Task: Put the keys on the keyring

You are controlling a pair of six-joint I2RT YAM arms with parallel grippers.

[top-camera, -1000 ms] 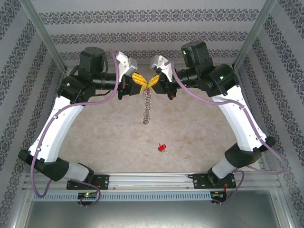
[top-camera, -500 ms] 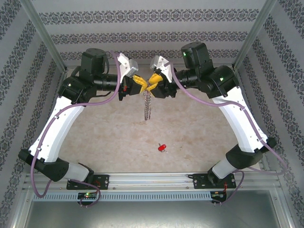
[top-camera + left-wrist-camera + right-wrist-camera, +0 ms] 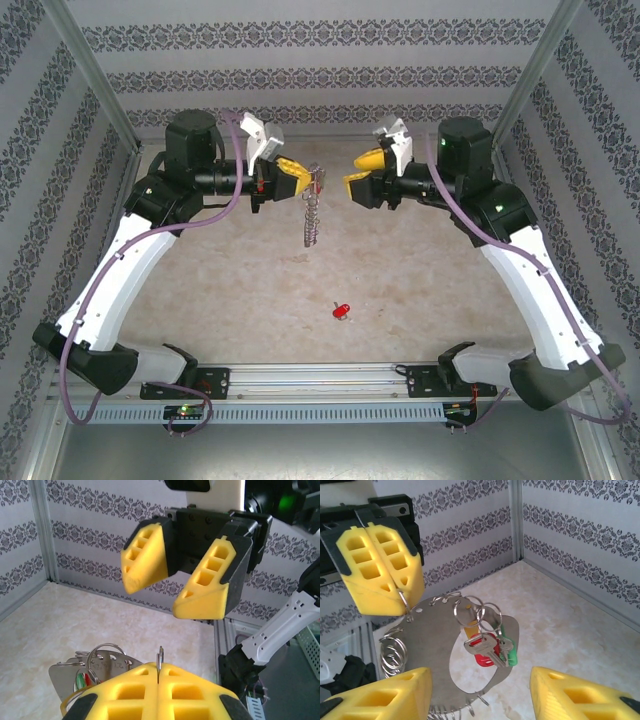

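Keyring (image 3: 311, 216) hangs over surface (image 3: 220, 270), top wire clamped in left fingers (image 3: 292, 172). Right fingers (image 3: 368, 159) apart, near, not touching. Red, green keys (image 3: 490, 647) threaded on; one red key (image 3: 342, 311) on surface.

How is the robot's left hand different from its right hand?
The left gripper has its yellow block fingers pressed shut; the right gripper has its yellow block fingers spread apart. The left one pinches the grey metal keyring with silvery links, which dangles below it; the right one holds nothing. Both are raised above the table and point toward each other.
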